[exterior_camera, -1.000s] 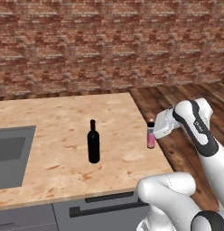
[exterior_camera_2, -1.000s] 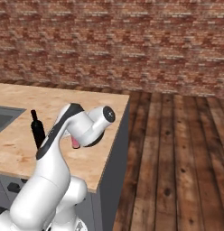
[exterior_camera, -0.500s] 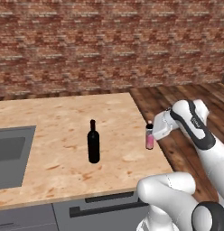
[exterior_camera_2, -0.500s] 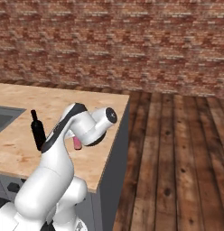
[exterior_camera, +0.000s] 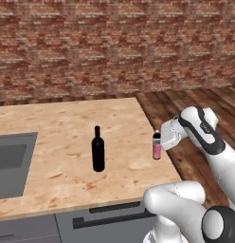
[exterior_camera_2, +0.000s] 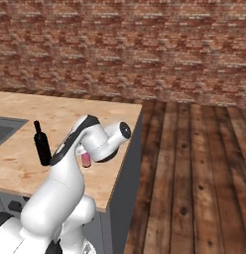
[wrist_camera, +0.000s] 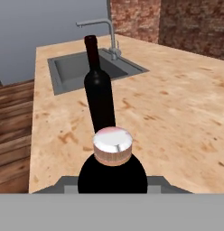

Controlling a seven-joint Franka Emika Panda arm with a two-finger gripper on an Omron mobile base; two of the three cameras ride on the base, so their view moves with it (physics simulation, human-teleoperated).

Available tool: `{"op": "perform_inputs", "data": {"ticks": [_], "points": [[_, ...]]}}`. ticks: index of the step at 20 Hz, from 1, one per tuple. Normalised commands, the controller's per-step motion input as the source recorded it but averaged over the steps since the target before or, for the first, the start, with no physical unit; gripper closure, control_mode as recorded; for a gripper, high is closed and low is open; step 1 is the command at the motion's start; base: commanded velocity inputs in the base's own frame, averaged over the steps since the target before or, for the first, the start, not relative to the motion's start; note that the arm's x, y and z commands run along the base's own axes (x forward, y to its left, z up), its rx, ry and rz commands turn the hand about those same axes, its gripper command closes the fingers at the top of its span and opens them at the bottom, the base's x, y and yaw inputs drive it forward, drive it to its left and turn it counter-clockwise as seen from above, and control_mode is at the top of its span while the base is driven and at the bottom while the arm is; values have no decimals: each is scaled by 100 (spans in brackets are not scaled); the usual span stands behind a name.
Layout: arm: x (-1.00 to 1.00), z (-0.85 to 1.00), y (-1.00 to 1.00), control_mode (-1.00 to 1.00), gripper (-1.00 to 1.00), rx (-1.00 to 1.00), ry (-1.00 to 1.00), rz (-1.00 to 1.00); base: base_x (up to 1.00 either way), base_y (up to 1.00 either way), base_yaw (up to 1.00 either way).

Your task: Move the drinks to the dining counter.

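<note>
The small pink bottle [exterior_camera: 157,147] with a pale cap stands upright at the right edge of the dining counter [exterior_camera: 53,126], its base at or just above the light wood top. My gripper [exterior_camera: 164,142] is shut on it from the right side. In the right base view the pink bottle [exterior_camera_2: 86,159] peeks out under my arm. In the hand view it looms close and dark [wrist_camera: 112,169], hiding my fingertips. The tall black wine bottle [exterior_camera: 97,150] [exterior_camera_2: 42,145] [wrist_camera: 99,92] stands upright on the counter to the left, apart from the pink one.
An inset grey sink [exterior_camera: 10,161] [wrist_camera: 89,67] with a faucet [wrist_camera: 105,31] lies at the counter's left. A brick wall [exterior_camera: 114,42] runs behind. Wooden floor [exterior_camera_2: 194,163] lies past the counter's right edge, close to the pink bottle.
The gripper and the pink bottle have sunk slightly toward the counter top. The wine bottle has not moved.
</note>
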Motion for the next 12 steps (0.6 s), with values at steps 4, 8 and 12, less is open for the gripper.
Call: {"op": "perform_inputs", "data": {"ticks": [4, 8, 12], "points": [[1, -17, 0, -100, 100, 2, -1, 4, 0, 0, 0], [3, -20, -3, -100, 100, 2, -2, 5, 0, 0, 0], [4, -24, -1, -100, 100, 3, -2, 5, 0, 0, 0]]}}
